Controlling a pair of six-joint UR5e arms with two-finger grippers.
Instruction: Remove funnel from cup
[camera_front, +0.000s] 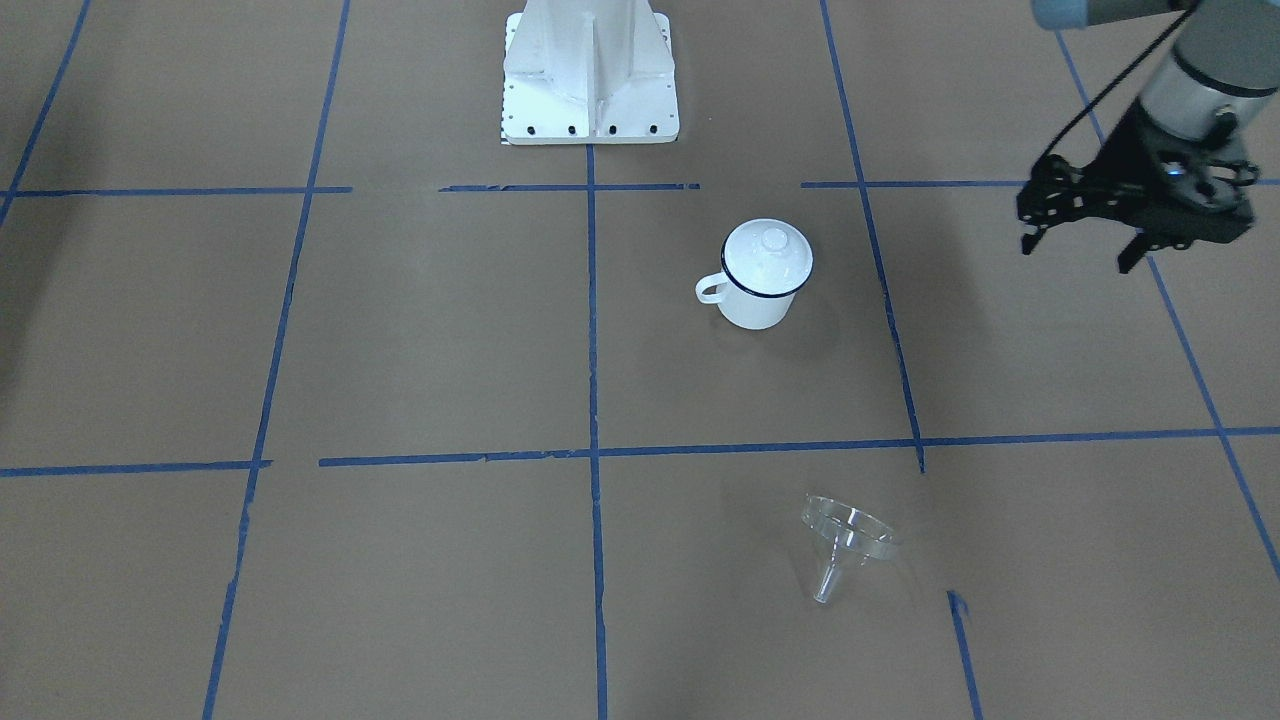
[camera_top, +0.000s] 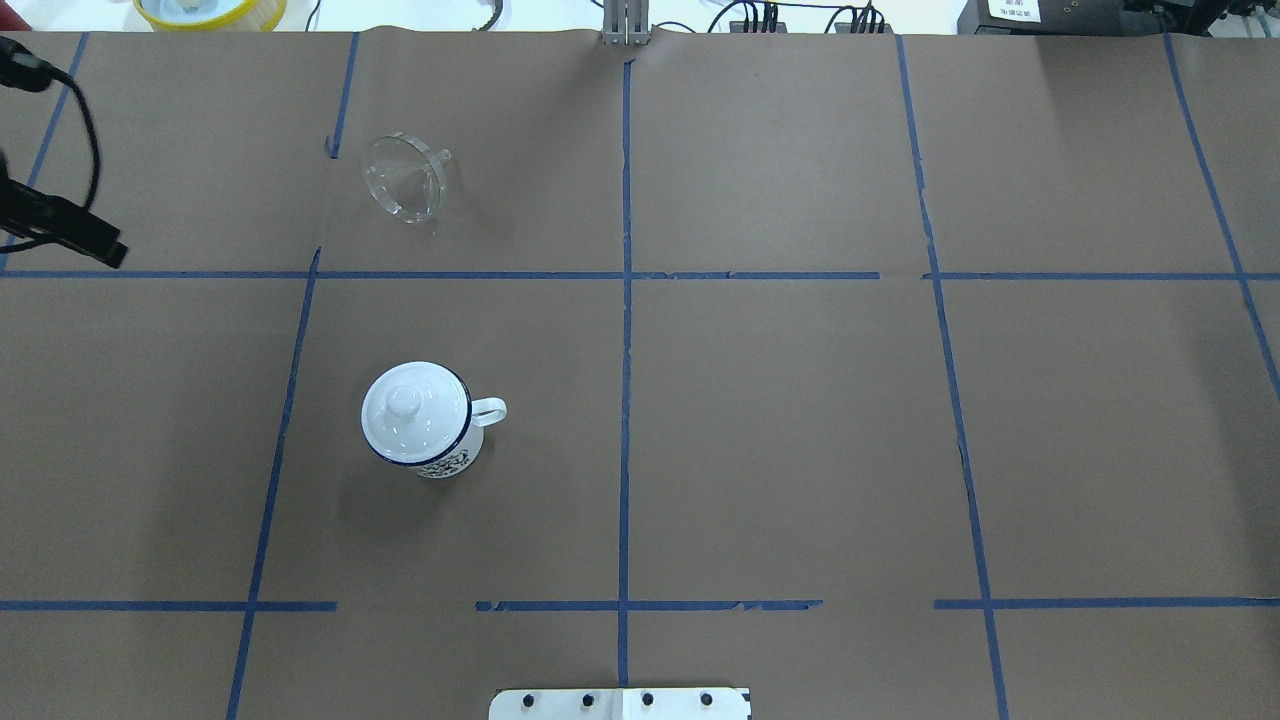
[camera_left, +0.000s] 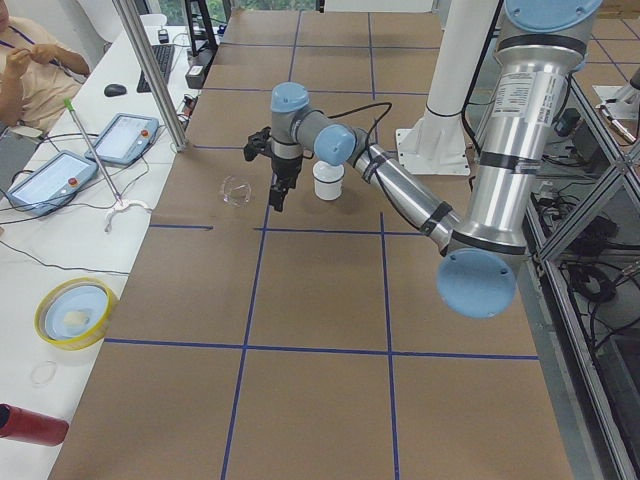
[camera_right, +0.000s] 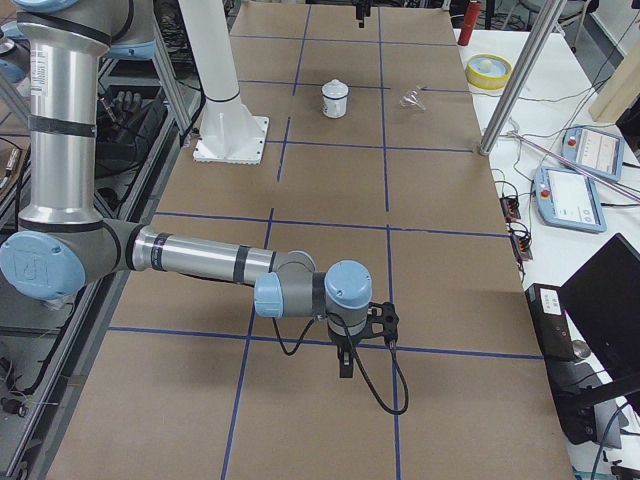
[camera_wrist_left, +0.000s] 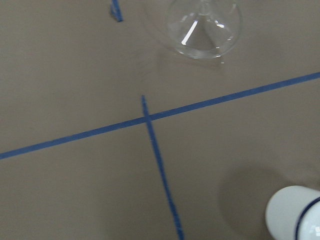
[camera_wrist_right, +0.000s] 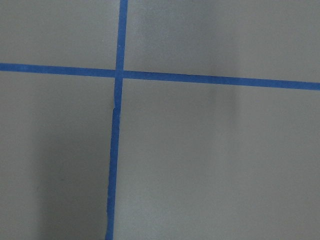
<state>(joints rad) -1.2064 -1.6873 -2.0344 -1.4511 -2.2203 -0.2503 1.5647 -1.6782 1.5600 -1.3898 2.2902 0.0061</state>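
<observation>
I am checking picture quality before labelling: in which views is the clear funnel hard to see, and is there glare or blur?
Exterior front-facing: the funnel is faint against the brown paper, traced only by thin highlights. Left wrist-mounted: bright glare streaks on its cone, and the cup in the corner looks soft. Exterior right: funnel tiny.

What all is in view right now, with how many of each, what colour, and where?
funnel: one, clear, lying on its side on the table, apart from the cup
cup: one, white with a dark blue rim, upright, mid-table
lid: one, white, on the cup
tape lines: several, blue, gridding the table
table: one, brown
robot base: one, white, at the table's edge
left gripper: one, black, jaws open, empty, in the air
right gripper: one, black, far from both things; jaws unclear
</observation>
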